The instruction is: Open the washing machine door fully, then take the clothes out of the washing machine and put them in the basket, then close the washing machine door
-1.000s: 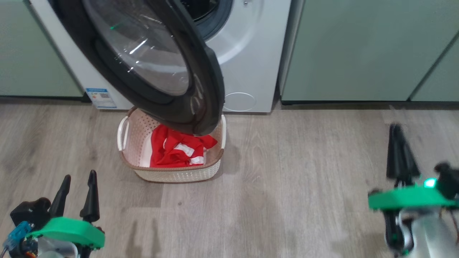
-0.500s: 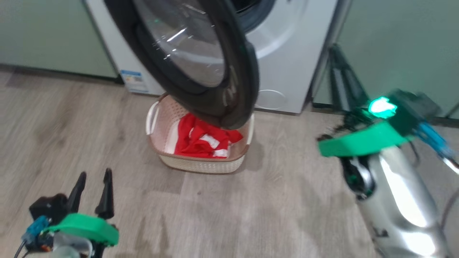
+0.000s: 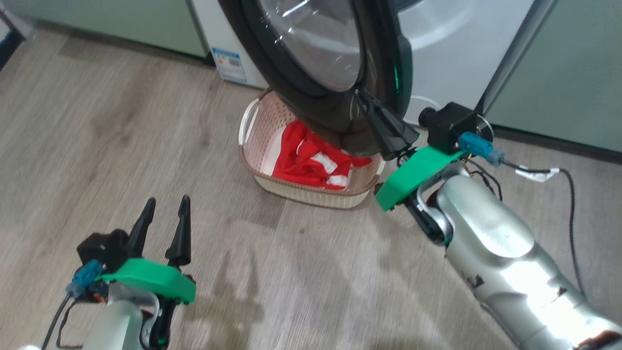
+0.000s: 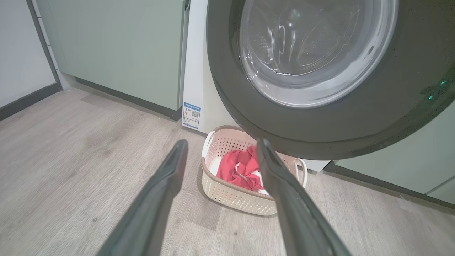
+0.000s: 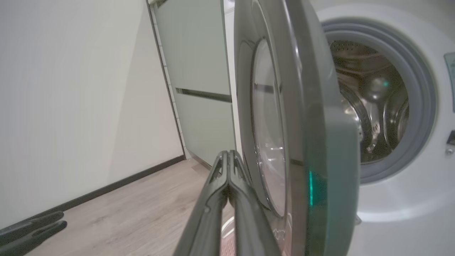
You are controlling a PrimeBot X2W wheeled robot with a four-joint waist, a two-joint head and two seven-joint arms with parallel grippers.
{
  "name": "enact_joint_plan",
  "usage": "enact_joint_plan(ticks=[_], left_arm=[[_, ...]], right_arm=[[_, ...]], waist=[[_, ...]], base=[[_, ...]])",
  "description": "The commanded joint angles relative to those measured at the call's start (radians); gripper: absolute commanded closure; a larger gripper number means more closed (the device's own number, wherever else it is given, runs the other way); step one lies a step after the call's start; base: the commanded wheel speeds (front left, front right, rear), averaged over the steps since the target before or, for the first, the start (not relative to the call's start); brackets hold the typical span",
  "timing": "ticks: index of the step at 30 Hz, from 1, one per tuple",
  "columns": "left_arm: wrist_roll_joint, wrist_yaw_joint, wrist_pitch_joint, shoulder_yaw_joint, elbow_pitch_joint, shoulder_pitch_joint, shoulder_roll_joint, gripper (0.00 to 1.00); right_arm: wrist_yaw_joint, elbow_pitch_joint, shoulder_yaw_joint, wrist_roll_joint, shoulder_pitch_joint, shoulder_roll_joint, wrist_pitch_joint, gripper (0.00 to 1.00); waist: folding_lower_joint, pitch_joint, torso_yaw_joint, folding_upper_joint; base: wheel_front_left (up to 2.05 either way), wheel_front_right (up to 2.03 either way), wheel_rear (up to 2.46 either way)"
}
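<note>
One step left, likely: shutting door (image 3: 296, 92). Door hangs open over basket (image 3: 311, 193), red clothes (image 3: 301, 163) inside. Rigid, hinged, glossy rim slippery; push outer face near free edge. Right gripper (image 3: 363, 99) pinched shut, empty, beside rim; left gripper (image 3: 167, 200) spread wide, empty.

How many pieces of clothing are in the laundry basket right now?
1: a red garment with white stripes lies in the cream basket on the floor, below the open washing machine door. More could be hidden under it.
</note>
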Motion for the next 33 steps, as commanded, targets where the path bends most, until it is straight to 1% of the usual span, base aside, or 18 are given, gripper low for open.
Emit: enact_joint_plan(ticks=[1,4,11,16,21,22,28,33], left_arm=[[0.008,-0.006,-0.008,0.029,-0.032,-0.049,0.011,0.00],[0.008,-0.006,-0.008,0.030,-0.036,-0.060,0.004,0.00],[0.013,-0.006,-0.008,0.031,-0.048,-0.071,-0.005,0.00],[0.015,-0.006,-0.008,0.020,-0.060,-0.096,-0.018,0.00],[0.016,-0.006,-0.008,-0.004,-0.072,-0.144,-0.030,0.00],[0.016,-0.006,-0.008,-0.004,-0.072,-0.144,-0.030,0.00],[0.016,-0.006,-0.008,-0.015,-0.081,-0.193,-0.043,0.00],[0.023,-0.006,-0.008,-0.023,-0.080,-0.222,-0.052,0.00]], right_arm=[[0.006,-0.015,0.002,0.002,-0.035,0.013,-0.005,1.00],[0.006,0.033,-0.031,-0.001,-0.062,0.017,-0.005,1.00],[0.006,0.086,-0.158,-0.026,-0.089,0.036,-0.005,1.00],[0.006,0.136,-0.206,-0.041,-0.152,0.039,-0.005,1.00],[0.006,0.181,-0.251,-0.056,-0.269,0.013,-0.005,1.00],[0.006,0.181,-0.251,-0.056,-0.269,0.013,-0.005,1.00],[0.006,0.246,-0.316,-0.060,-0.412,-0.020,-0.005,1.00],[0.006,0.303,-0.351,-0.060,-0.526,-0.040,-0.005,1.00]], waist=[[0.0000,0.023,0.013,0.0000],[0.0000,0.045,0.016,0.0000],[0.0000,0.090,0.004,0.0000],[0.0000,0.143,0.000,0.0000],[0.0000,0.223,0.003,0.0000],[0.0000,0.223,0.003,0.0000],[0.0000,0.297,0.015,0.0000],[0.0000,0.336,0.026,0.0000]], base=[[0.00,0.00,0.00],[0.00,0.00,0.00],[0.00,0.00,0.00],[0.00,0.00,0.00],[0.00,0.00,0.00],[0.00,0.00,0.00],[0.00,0.00,0.00],[0.00,0.00,0.00]])
